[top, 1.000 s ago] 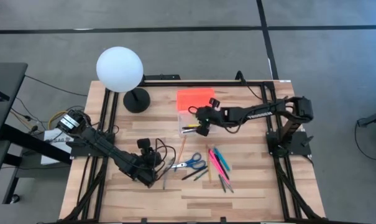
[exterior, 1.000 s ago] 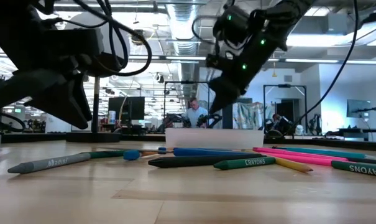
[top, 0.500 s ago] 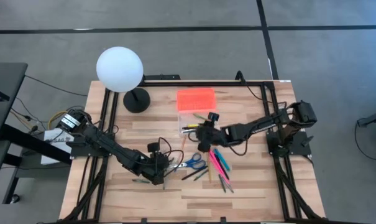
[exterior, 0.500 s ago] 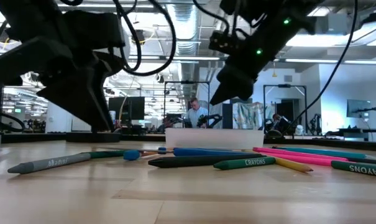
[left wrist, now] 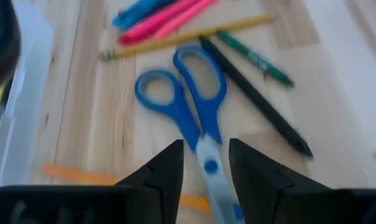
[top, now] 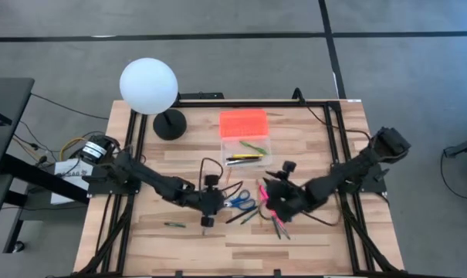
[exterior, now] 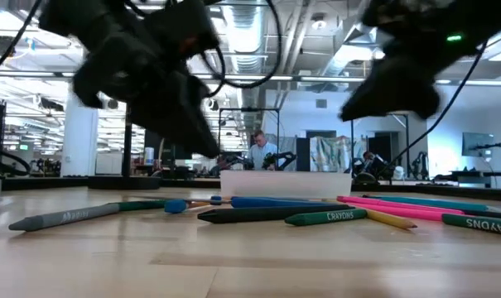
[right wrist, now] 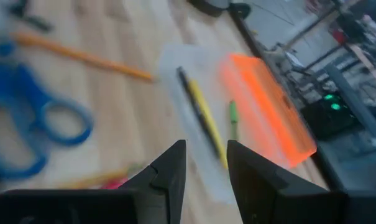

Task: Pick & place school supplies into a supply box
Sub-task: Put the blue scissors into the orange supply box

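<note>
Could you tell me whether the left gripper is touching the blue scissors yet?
Not yet. In the left wrist view the left gripper is open astride the scissors, but the low view shows its fingers well above the table, not touching them.

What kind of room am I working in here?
Probably an open robotics lab or workshop: exposed ceiling ducts, more frame rigs behind the table, and a person seated at a workstation.

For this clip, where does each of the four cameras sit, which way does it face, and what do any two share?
High view: overhead, straight down on the table; both arms, left gripper, right gripper.
Low view: table-top height, level across crayons into the room; both arms overhead.
Left wrist view: down past its own open jaws at the blue scissors.
Right wrist view: past its own open jaws toward the supply box.
Shared: scissors appear in both wrist views and the high view.
</note>
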